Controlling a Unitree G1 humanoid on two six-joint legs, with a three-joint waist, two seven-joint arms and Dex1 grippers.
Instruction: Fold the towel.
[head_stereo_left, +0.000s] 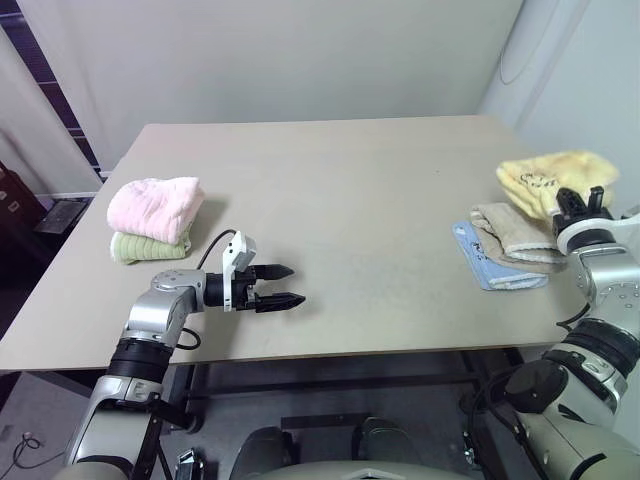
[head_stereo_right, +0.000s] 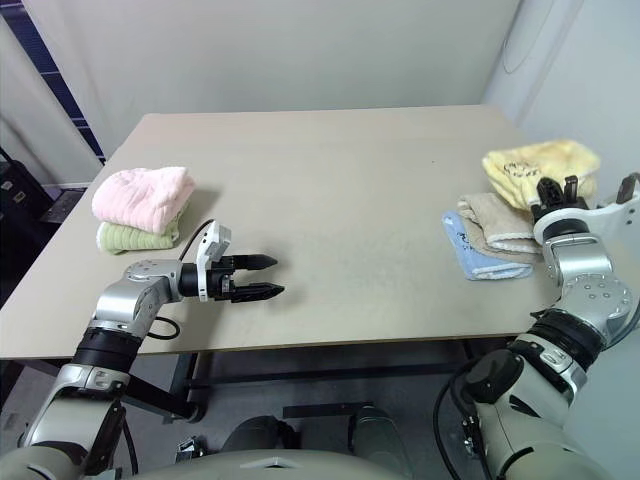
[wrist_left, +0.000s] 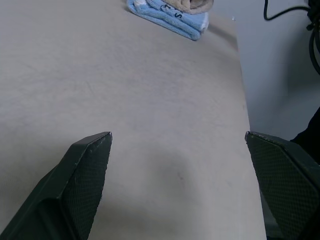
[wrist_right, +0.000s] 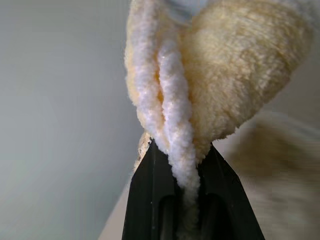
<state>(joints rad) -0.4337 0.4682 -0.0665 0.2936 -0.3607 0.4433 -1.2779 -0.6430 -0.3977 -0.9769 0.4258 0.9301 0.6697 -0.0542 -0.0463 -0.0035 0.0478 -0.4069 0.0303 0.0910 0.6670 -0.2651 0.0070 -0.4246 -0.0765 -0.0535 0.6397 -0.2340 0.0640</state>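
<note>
Far right of frame, right gripper (head_stereo_right: 556, 187) clamped on the folded yellow towel (head_stereo_right: 541, 165), hoisted above the beige and blue stack (head_stereo_right: 488, 243). Looks like stacking time; needs lowering and letting go. Lower left, left gripper (head_stereo_left: 282, 285) gaping wide, empty.

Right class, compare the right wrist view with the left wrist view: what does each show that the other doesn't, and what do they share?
Only the right wrist view shows the yellow towel pinched between the right gripper and its shut fingers. Only the left wrist view shows the left gripper, its fingers spread wide over the bare table, and a blue towel at the far edge. Both views share a beige towel.
</note>
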